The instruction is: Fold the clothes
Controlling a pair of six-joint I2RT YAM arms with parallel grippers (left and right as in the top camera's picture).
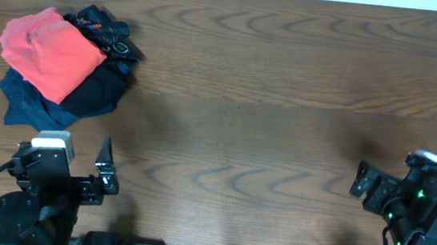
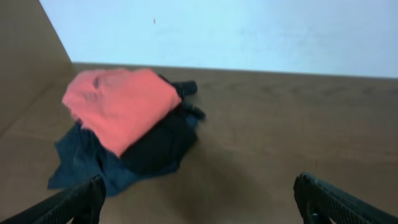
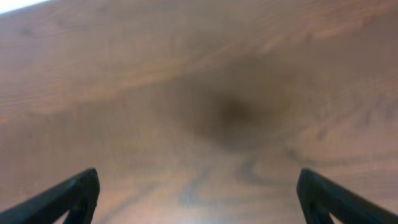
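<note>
Lying bunched, the T-shirt (image 1: 51, 52) half covers the black garment (image 1: 98, 91).

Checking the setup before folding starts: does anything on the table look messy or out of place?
Yes. The red T-shirt lies bunched atop a black garment and a navy garment, all one rumpled heap at the far-left corner of the table; nothing is spread flat.

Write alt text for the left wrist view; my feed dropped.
A crumpled coral-red T-shirt lies atop a black garment and a navy garment on the table, left of centre. The left gripper is open at the bottom edge, holding nothing.
</note>
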